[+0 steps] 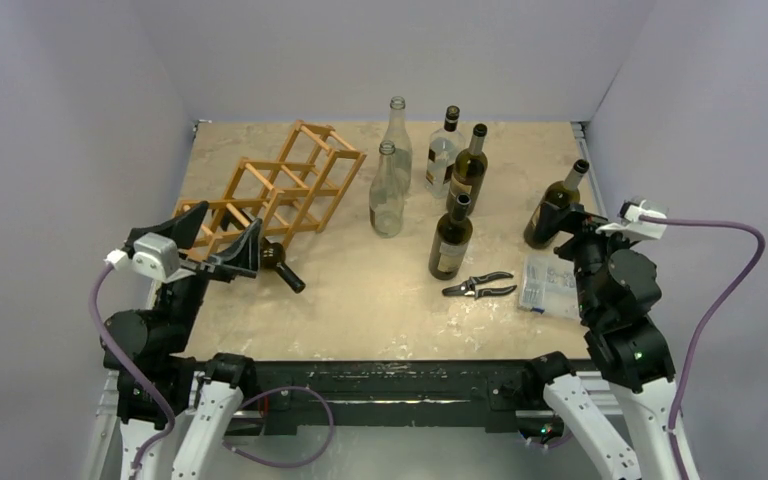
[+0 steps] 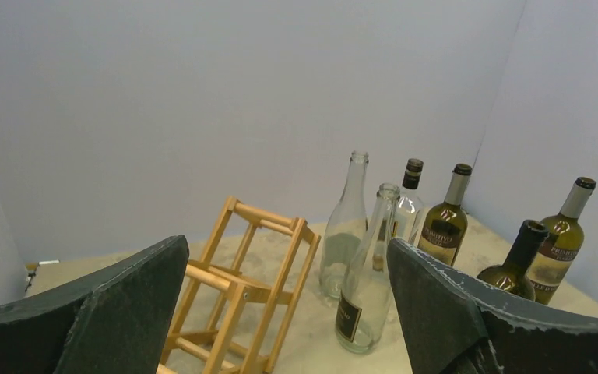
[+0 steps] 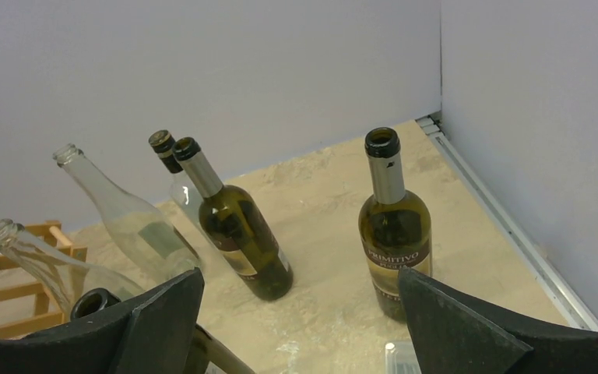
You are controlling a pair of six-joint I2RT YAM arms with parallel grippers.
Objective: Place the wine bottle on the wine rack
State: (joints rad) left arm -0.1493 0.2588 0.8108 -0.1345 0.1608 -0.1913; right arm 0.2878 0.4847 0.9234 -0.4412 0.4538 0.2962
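The wooden wine rack [image 1: 282, 188] stands at the back left and also shows in the left wrist view [image 2: 243, 287]. A dark wine bottle [image 1: 278, 264] lies at the rack's near end, neck pointing toward me. My left gripper [image 1: 215, 242] is open and empty just left of that bottle; in the left wrist view [image 2: 288, 312] the lying bottle is out of sight. My right gripper [image 1: 582, 228] is open and empty right in front of an olive-green bottle [image 1: 552, 210] standing at the far right, which shows between the fingers in the right wrist view [image 3: 395, 234].
Several bottles stand mid-table: two clear ones [image 1: 388, 190], a clear dark-capped one [image 1: 442, 150], an olive one [image 1: 468, 166] and a dark one [image 1: 451, 240]. Pruning shears [image 1: 480, 287] and a clear plastic box [image 1: 550, 285] lie at the near right. Walls enclose the table.
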